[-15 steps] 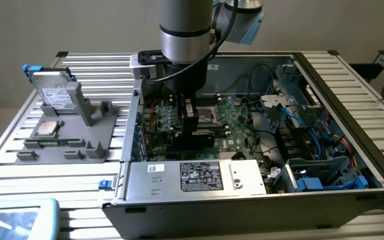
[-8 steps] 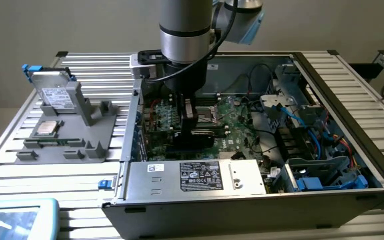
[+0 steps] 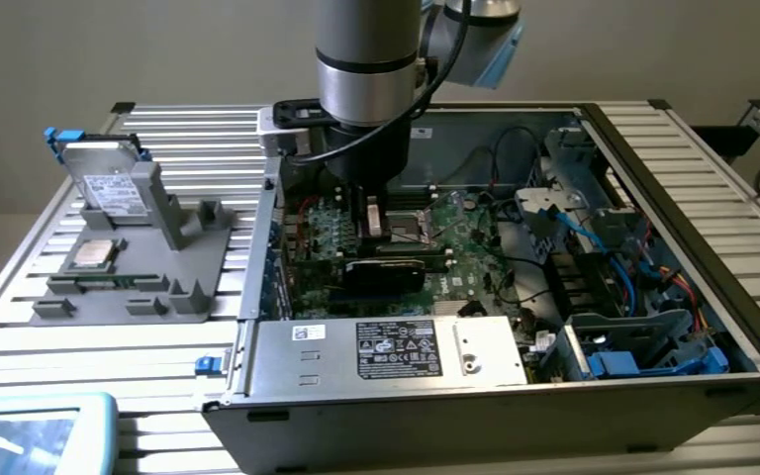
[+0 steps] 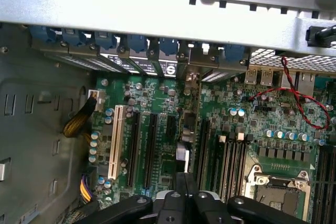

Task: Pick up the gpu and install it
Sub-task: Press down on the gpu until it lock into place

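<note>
Tool [image 3: 373, 233] is down inside the case [image 3: 697, 198], over the slot end of the board [image 3: 466, 233].

Tool state: in the wrist view the fingers [image 4: 176, 203] are pressed almost together, with a thin dark plate between them. I read that as a pinch on the gpu's top edge.

gpu [image 3: 383, 275] is directly under the tool, standing on edge, not lying flat. The exterior view shows its black face. The wrist view shows it edge-on as a thin line [image 4: 182, 156] running out from between the fingertips.

Key relation:
- The gpu's long axis runs along the slots [image 4: 149, 145], away from the tool toward the rear brackets [image 4: 157, 66].
- So card and slots look parallel, with the bracket end pointing at the case's back wall.
- The card line sits between the short black slot [image 4: 170, 124] and the next long one [image 4: 202, 145].

I can't tell whether the bottom edge is in a slot, resting on one or just above, because the tool and the card itself hide the contact line.

Only one arm here, so there's no choice of side.
</note>
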You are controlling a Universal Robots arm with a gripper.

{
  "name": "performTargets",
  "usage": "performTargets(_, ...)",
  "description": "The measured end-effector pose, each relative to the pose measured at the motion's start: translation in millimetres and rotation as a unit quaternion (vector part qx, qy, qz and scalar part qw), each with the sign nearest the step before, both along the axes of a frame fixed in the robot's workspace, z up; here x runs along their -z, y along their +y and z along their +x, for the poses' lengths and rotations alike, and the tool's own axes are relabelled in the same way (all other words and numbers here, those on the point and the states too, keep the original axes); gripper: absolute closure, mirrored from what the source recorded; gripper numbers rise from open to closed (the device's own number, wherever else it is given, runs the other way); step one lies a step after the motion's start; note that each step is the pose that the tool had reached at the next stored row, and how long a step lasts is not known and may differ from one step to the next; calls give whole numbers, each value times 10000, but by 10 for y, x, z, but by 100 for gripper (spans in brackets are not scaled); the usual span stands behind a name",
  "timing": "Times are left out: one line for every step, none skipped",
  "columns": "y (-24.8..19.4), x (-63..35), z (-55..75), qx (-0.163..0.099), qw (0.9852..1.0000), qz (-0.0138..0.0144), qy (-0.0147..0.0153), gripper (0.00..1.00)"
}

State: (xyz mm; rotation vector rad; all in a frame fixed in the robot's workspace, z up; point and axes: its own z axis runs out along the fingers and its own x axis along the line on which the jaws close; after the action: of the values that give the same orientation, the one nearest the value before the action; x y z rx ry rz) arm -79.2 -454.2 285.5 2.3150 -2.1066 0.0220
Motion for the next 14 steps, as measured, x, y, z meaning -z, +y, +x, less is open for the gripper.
performTargets(0, 0, -1, 0, 10000, 0, 0, 86)
performTargets(0, 0, -3, 0, 10000, 0, 0, 89)
performTargets(0, -1, -12, 1, 10000, -1, 0, 89)
performTargets(-1, 0, -33, 1, 10000, -1, -1, 89)
performTargets(-1, 0, -56, 0, 10000, -1, -2, 89)
performTargets(0, 3, -81, 0, 10000, 0, -5, 89)
performTargets(0, 7, -113, 0, 10000, -1, -9, 89)
performTargets(1, 13, -131, 1, 10000, 1, -15, 89)
performTargets(2, 15, -137, 0, 10000, 0, -19, 89)
performTargets(3, 18, -138, 0, 10000, 0, -23, 89)
performTargets(2, 18, -142, 0, 10000, -1, -26, 89)
performTargets(2, 19, -144, 0, 10000, 0, -27, 89)
performTargets(6, 22, -147, -1, 10000, -3, -28, 89)
performTargets(12, 28, -156, 0, 10000, -4, -32, 89)
